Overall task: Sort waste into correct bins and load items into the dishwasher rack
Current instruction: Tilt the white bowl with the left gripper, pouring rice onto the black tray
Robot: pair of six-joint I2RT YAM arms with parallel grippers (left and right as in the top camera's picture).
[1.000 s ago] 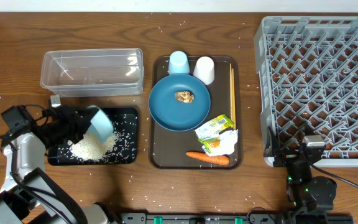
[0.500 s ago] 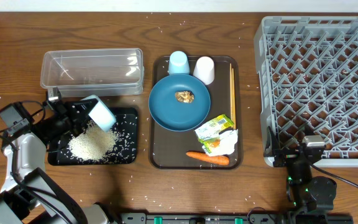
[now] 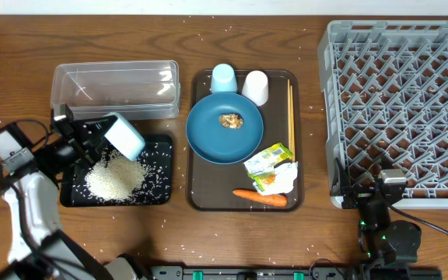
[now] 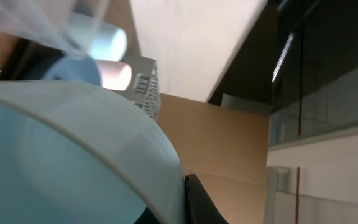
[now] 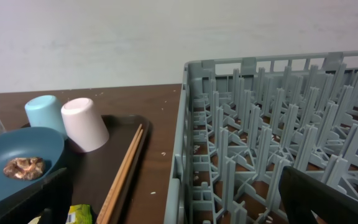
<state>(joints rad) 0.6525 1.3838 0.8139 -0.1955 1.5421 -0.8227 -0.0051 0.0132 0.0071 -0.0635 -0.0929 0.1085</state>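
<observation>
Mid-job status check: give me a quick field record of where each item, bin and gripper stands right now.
left gripper: shut on light-blue bowl, tilted above black tray
rice: piled in black tray, stray grains around it
clear tub: no waste visible inside
brown serving tray: holds dark-blue plate with brown food lump, light-blue cup, white cup, chopsticks, wrapper, carrot
dishwasher rack: no dishes in it
right gripper: open, holding nothing, beside the rack's near corner
</observation>
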